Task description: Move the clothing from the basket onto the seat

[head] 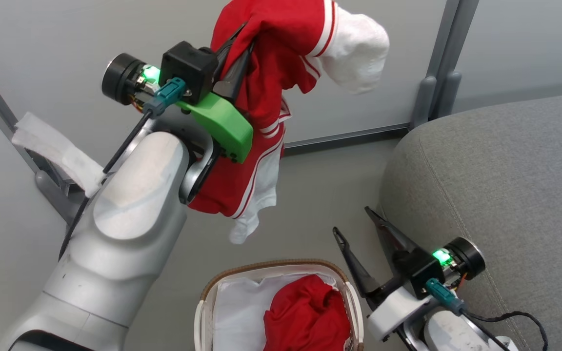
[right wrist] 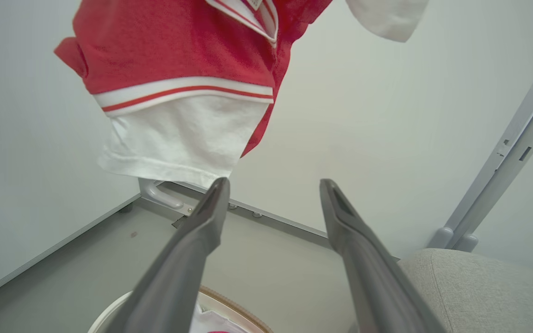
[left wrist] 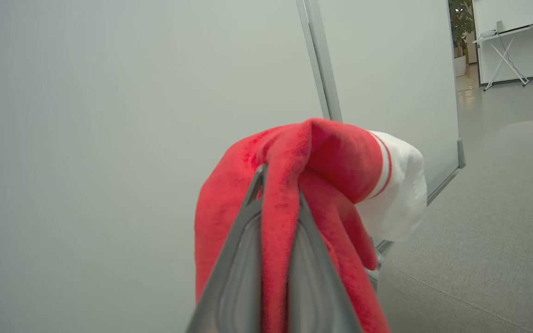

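Clothing (head: 271,73) is split between two places right now. Big grey seat (head: 505,185) fills the right side, and the basket (head: 281,264) sits on the floor near its corner. One red shirt (head: 261,161) hangs high in the air, clear of the basket, pinched tight in the left gripper (left wrist: 279,185), white sleeve flopping over the top. Second red shirt (head: 305,317) lies bunched in the basket on the white liner (head: 237,312). Right gripper (head: 351,219) hovers by the seat's edge, fingers spread wide, holding nothing.
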{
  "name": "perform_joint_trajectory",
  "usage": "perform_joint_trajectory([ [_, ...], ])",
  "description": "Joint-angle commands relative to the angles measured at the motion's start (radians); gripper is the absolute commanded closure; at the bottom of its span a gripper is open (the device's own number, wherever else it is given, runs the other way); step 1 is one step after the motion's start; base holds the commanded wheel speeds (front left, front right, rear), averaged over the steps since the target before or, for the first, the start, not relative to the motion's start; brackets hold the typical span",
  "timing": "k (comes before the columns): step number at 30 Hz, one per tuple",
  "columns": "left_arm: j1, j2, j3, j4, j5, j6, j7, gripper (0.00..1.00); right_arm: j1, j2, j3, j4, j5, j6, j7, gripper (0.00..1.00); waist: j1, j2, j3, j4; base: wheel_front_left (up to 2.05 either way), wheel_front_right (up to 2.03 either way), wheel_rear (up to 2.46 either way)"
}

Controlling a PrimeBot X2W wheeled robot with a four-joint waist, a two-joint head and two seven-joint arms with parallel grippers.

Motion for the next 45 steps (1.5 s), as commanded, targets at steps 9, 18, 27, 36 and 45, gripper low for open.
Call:
perform_joint_trajectory([
  [9, -0.099, -0.062, -0.057, 0.032, -0.023, -0.002, 0.021, 1.0, -0.104, -0.004, 0.181, 0.044, 0.066, -0.001, -0.005, 0.0, 0.0001, 0.0, 0.003, 0.026, 0.0, 0.0, 0.0],
  [18, -0.127, -0.08, -0.173, 0.006, -0.116, 0.022, 0.031, 1.0, -0.196, -0.004, 0.232, 0.153, 0.098, -0.001, -0.005, 0.0, 0.0001, 0.0, 0.002, 0.071, 0.0, 0.0, 0.0],
  [27, -0.153, -0.079, -0.303, -0.031, -0.232, 0.103, 0.026, 1.0, -0.246, -0.004, 0.252, 0.192, 0.139, -0.001, -0.005, 0.0, 0.0001, 0.0, -0.003, 0.105, 0.0, 0.0, 0.0],
  [36, -0.176, -0.079, -0.378, -0.025, -0.307, 0.144, 0.006, 1.0, -0.295, -0.004, 0.244, 0.171, 0.194, -0.001, -0.005, 0.0, 0.0001, 0.0, -0.003, 0.119, 0.0, 0.0, 0.0],
  [45, -0.198, -0.079, -0.416, -0.016, -0.368, 0.166, -0.011, 1.0, -0.345, -0.004, 0.187, 0.194, 0.193, -0.001, -0.005, 0.0, 0.0001, 0.0, -0.003, 0.129, 0.0, 0.0, 0.0],
])
